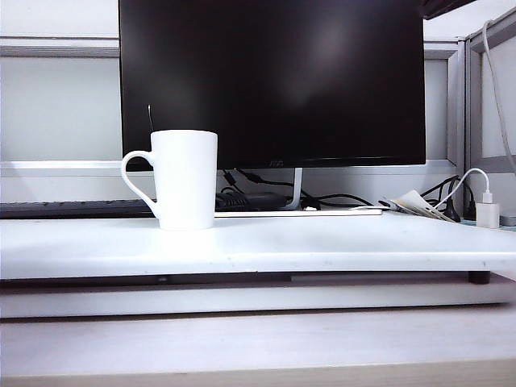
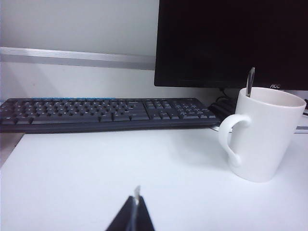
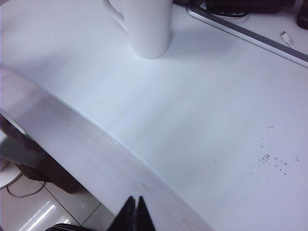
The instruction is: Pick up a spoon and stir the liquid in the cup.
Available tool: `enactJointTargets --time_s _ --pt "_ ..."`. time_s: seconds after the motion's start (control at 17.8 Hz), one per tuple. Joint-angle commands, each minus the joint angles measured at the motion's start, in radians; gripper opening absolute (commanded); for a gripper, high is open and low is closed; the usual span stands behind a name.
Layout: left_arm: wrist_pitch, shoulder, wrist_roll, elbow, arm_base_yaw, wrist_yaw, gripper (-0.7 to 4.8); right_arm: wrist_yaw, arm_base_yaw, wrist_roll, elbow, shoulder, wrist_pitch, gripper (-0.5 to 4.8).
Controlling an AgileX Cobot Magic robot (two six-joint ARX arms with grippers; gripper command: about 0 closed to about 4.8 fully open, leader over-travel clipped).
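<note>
While one cup (image 1: 185, 179) stands on the left part of the white table (image 1: 339, 246), a single spoon (image 1: 150, 118) rests inside it, only its thin grey handle showing above the rim, leaning at the far left edge of the opening. The cup is upright, its one looped handle turned to the left. Behind it to the left lies one dark keyboard (image 1: 72, 209), along the far edge of the table. One black monitor (image 1: 274, 81) rises behind the cup and spreads to the right, its screen dark. Under the monitor a bundle of black cables (image 1: 258, 193) lies, and at the far right one white charger (image 1: 487, 211) sits with its cord looping upward.

Only a dark bit of one arm shows at the top right edge of the exterior view. In the left wrist view the left gripper (image 2: 136, 211) sits low over bare table, its fingers pressed together with nothing between them; the cup (image 2: 262, 134) and the spoon (image 2: 250, 83) stand well apart from it, farther off and to the right, in front of the keyboard (image 2: 106, 113). In the right wrist view the right gripper (image 3: 134, 214) hangs at the near wooden edge of the table, fingers drawn tight together and empty, and the cup (image 3: 146, 28) stands well apart from it, farther in across the table (image 3: 202, 125)
</note>
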Motion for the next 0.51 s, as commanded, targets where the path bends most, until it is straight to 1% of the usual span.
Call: enactJointTargets --time_s 0.06,0.11,0.17,0.23,0.28,0.34,0.39,0.51 --pt "0.008 0.0 0.0 0.002 -0.001 0.005 -0.04 0.002 0.001 0.003 0.004 -0.001 0.015 0.0" --pt "0.008 0.0 0.0 0.002 -0.001 0.005 -0.04 0.002 0.001 0.003 0.004 -0.001 0.015 0.0" --pt "0.008 0.0 0.0 0.002 -0.001 0.005 -0.04 0.008 0.001 -0.039 0.004 -0.001 0.013 0.0" --pt "0.008 0.0 0.0 0.002 -0.001 0.005 -0.04 0.025 -0.002 -0.088 0.004 -0.002 0.011 0.0" --pt "0.008 0.0 0.0 0.002 -0.001 0.005 -0.04 0.061 -0.015 -0.108 0.003 -0.009 0.012 0.0" --pt "0.008 0.0 0.0 0.002 -0.001 0.005 -0.04 0.077 -0.042 -0.124 -0.003 -0.024 0.027 0.0" --pt "0.007 0.0 0.0 0.001 -0.001 0.005 -0.04 0.068 -0.08 -0.132 -0.024 -0.055 0.069 0.0" --pt "0.006 0.0 0.0 0.002 0.0 0.005 -0.04 0.024 -0.188 -0.121 -0.109 -0.15 0.209 0.0"
